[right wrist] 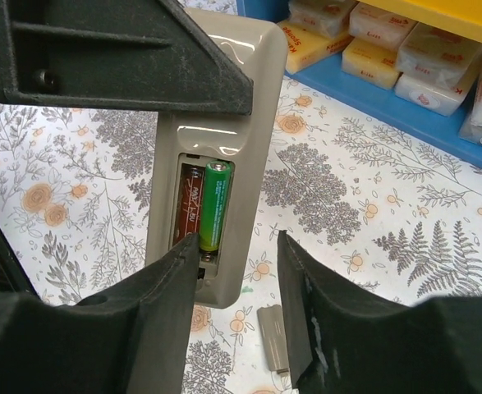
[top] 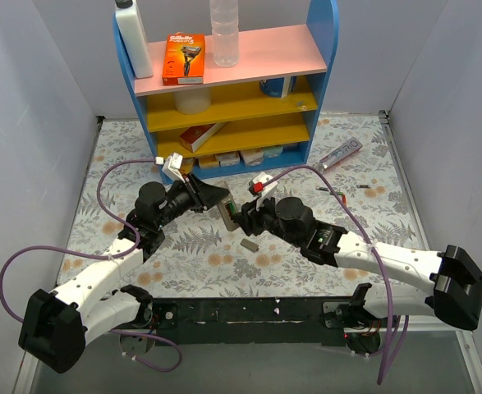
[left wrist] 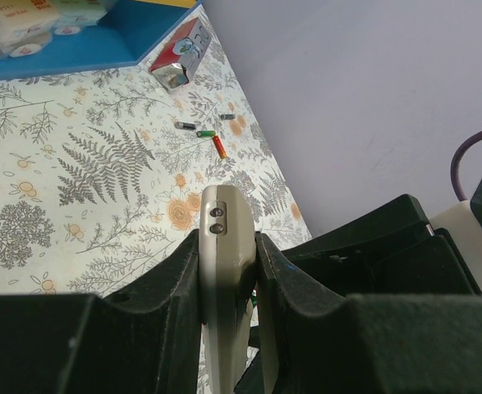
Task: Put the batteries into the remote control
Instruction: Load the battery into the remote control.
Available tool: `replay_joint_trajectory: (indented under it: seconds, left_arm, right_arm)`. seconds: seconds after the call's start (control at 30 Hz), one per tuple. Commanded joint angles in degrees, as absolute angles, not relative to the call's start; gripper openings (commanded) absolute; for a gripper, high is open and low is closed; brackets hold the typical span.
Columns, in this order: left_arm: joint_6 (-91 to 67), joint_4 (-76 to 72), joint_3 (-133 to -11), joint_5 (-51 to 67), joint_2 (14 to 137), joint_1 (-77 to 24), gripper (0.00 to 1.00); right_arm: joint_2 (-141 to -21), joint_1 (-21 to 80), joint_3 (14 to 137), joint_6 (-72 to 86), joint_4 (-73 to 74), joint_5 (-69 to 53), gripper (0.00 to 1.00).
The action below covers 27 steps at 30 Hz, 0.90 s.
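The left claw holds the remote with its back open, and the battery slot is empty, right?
No. The left gripper does hold the remote, back open, but the slot is not empty: the right wrist view shows a dark battery and a green battery in it.

Two batteries [right wrist: 213,205] inside open-backed remote control [right wrist: 255,156]

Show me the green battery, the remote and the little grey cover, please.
green battery [right wrist: 214,205]: right wrist view, middle of its green sleeve.
remote [right wrist: 216,131]: right wrist view, its back above the open compartment.
cover [right wrist: 270,332]: right wrist view, its top face, on the table.
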State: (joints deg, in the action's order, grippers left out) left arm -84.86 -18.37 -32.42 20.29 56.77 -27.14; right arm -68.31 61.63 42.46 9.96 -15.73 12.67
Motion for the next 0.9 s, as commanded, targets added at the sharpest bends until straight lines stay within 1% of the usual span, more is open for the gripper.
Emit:
replay_joint_trajectory:
  seconds: [0.0, 0.03, 0.2, 0.3, 0.5, 0.73, 0.87]
  left_arm:
    - [-86.22, -21.09, -33.22, 18.54, 54.14, -27.07, 0.00]
    - [-86.22, -21.18, -33.05, 18.54, 53.97, -27.07, 0.00]
    - [-86.57, -22.15, -32.34, 18.81, 53.70, -27.07, 0.00]
    - [-86.66, -22.76, -32.26, 19.25, 53.70, -27.16, 0.00]
    - [-86.57, -23.64, -31.82, 20.04, 53.26, -27.07, 0.00]
    - [-86.92, -25.22, -31.55, 20.83, 53.09, -27.07, 0.00]
    - [-87.01, -25.14, -31.99, 21.18, 53.17, -27.07, 0.00]
  right_arm:
    - [-66.54, 61.61, 44.74, 12.30, -11.25, 11.43, 0.51]
    - [-66.45, 61.61, 44.82, 12.65, -11.42, 11.25, 0.51]
    - [-66.44, 61.61, 46.49, 15.02, -11.51, 10.99, 0.60]
    - [-66.36, 61.61, 47.55, 16.78, -11.86, 10.99, 0.61]
    - [-64.43, 61.44, 48.60, 22.93, -13.71, 14.33, 0.59]
    - [-63.63, 59.33, 50.98, 28.64, -14.50, 14.50, 0.59]
    - [-64.33, 57.83, 50.98, 31.20, -15.29, 12.57, 0.61]
